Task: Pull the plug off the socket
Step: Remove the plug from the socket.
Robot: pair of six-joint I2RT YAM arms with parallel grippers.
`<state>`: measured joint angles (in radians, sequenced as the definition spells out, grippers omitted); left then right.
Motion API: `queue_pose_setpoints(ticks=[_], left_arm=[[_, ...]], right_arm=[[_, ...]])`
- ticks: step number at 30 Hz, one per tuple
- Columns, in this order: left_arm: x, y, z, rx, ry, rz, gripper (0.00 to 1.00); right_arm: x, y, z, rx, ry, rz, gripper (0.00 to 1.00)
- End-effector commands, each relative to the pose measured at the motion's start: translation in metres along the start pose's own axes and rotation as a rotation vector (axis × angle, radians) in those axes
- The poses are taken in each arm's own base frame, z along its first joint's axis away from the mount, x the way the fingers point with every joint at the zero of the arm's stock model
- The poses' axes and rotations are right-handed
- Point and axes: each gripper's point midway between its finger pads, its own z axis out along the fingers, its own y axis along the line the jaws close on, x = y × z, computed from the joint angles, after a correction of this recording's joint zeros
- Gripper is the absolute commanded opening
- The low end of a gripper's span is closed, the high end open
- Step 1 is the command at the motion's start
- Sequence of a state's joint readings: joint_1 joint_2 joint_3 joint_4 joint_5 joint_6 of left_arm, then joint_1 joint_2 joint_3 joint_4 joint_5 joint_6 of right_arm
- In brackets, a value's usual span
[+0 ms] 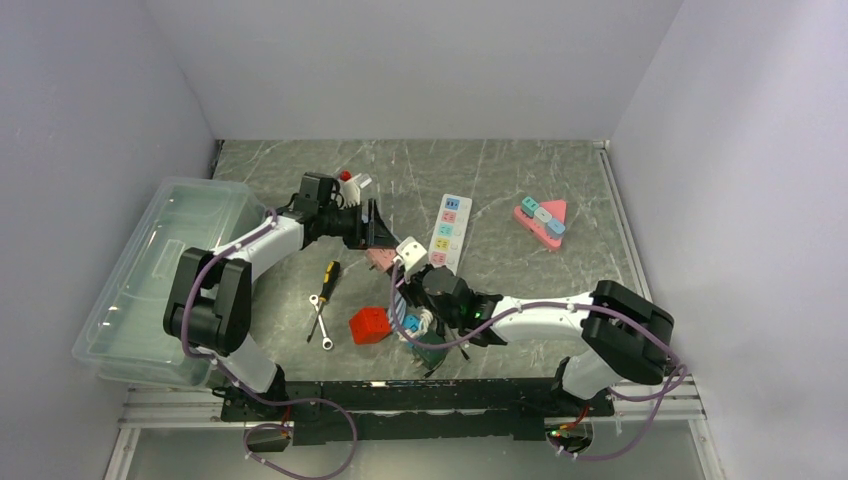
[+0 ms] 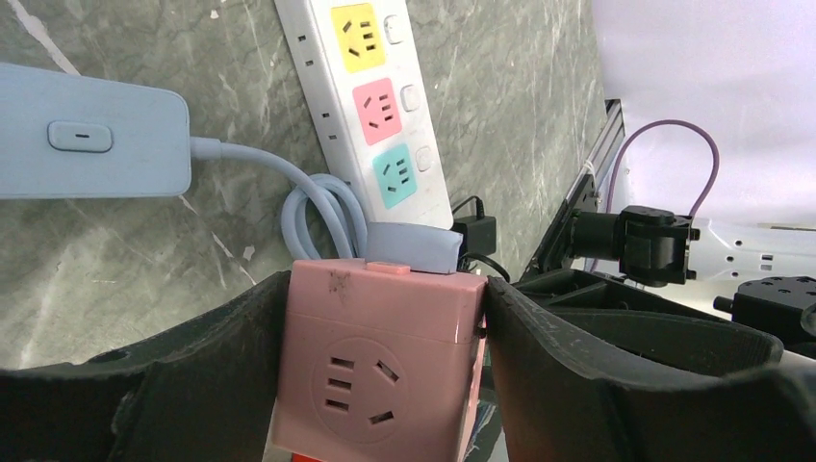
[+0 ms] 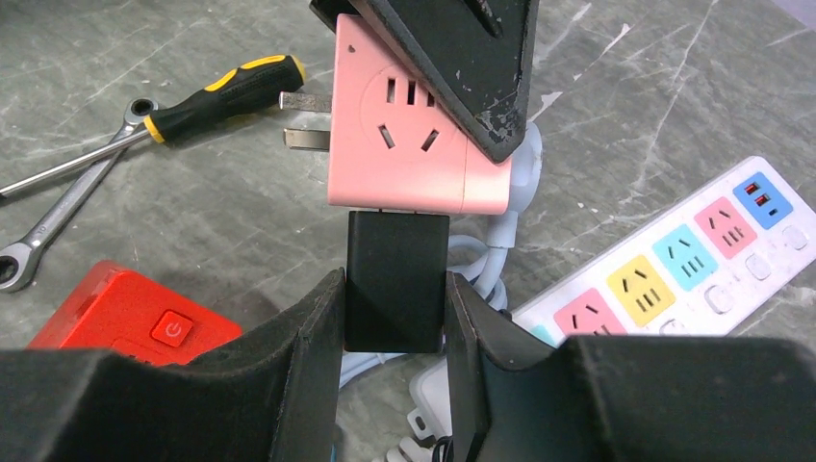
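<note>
Step in hand: both grips are set, pull not yet done.

Right tool (image 3: 395,308) is closed down to the width of the black rectangular plug (image 3: 396,255), padded fingers (image 3: 313,337) flat on its two sides. The plug body butts against the near face of the pink plastic socket cube (image 3: 404,164) with no gap visible, so I judge it fully seated.

Left tool (image 2: 385,318) is clamped across the cube from the far-left side, jaws on opposite faces. The cube sits mid-workspace and looks lifted off the grey marbled desk (image 3: 192,221). Its own bare prongs stick out of its left face.

- **Near left:** red plastic box with a power button (image 3: 135,322).
- **Further left:** steel ratchet wrench (image 3: 67,197) and yellow-and-black screwdriver (image 3: 221,91). Neither touches the cube.
- **Under the plug:** pale cable coil (image 3: 500,260).
- **Just right of the cube:** white power strip with coloured outlets (image 1: 450,230), running away toward the far side.
- **Far left:** clear plastic bin (image 1: 160,270), well apart.

Next move, my call: left tool holds the cube rigid while right tool pulls straight back along the pin axis, toward near-right, with no twist.

Risks:
- The plug slides through the pads if socket friction beats the grip.
- The cube rotates in the left jaws if the pull goes off-axis.
- The coil could snag.
</note>
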<state>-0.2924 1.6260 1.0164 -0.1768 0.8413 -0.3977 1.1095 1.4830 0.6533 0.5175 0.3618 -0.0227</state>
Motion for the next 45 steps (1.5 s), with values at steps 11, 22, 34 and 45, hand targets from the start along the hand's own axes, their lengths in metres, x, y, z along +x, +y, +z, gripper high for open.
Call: queue_pose_setpoints(ticks=[11,22,34,45], left_arm=[[-0.022,-0.034,-0.008,0.112,-0.058,0.118,0.39],[-0.018,-0.021,-0.002,0.067,-0.033,0.033,0.87],[-0.013,-0.028,0.008,0.192,-0.001,-0.062,0.99],[-0.011,-0.039,0.007,0.262,0.014,-0.080,0.57]], right_arm=[[-0.056,-0.004,0.012,-0.144,-0.166,0.182,0.00],[-0.065,-0.050,-0.015,0.084,-0.294,0.251,0.00],[-0.073,-0.034,-0.021,0.026,-0.360,0.208,0.00],[-0.055,-0.041,-0.003,0.114,-0.276,0.155,0.00]])
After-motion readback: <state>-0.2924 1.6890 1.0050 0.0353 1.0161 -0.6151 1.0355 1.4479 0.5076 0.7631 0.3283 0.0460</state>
